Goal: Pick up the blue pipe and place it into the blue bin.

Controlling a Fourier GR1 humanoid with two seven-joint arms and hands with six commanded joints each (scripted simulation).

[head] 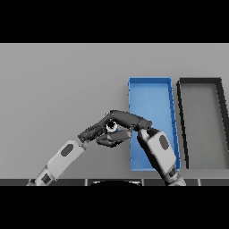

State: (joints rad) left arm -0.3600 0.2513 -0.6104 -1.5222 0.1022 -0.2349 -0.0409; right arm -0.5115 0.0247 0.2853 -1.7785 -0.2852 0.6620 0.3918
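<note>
The blue pipe [112, 126] shows only as a small pale-blue round end, pinched between my two hands just left of the blue bin [152, 87]. My right hand [129, 120] reaches left from over the bin's near part, its fingers lying over the pipe and its thumb curled under it. My left hand [92, 132] comes in from the lower left, and its fairly straight fingers meet the pipe from the left side. Most of the pipe's body is hidden by the hands. The bin is a long open blue box, and its near right part is covered by my right arm.
A black bin [202, 85] of the same shape stands right beside the blue bin. Grey tabletop stretches to the left and to the back.
</note>
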